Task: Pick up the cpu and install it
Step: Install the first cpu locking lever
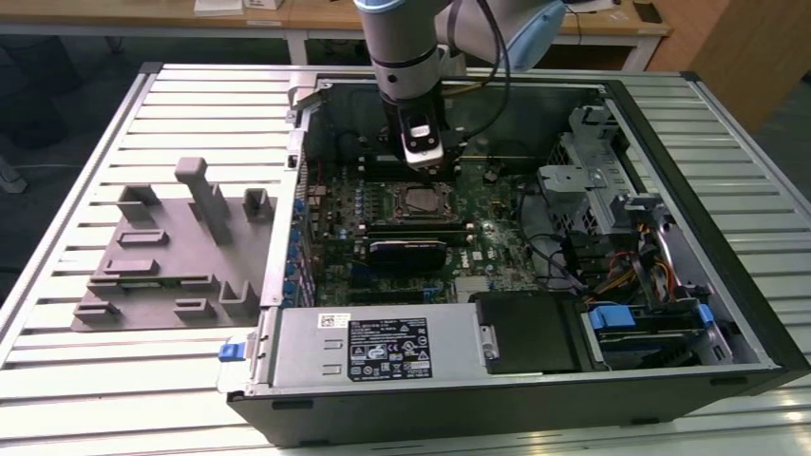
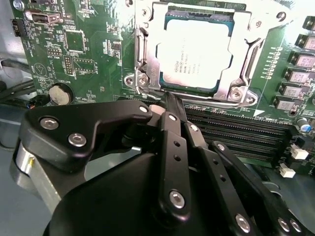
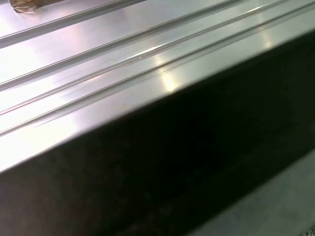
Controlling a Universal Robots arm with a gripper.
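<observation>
Currently I am holding the gripper (image 2: 170, 101), fingers together and empty, just beside the socket frame (image 2: 147, 73) where the cpu (image 2: 194, 56) is sitting.

We can read no text anywhere: the print on the cpu (image 2: 194, 51) and on the power supply's label (image 1: 389, 350), nearer the camera than the cpu, stays illegible.
</observation>
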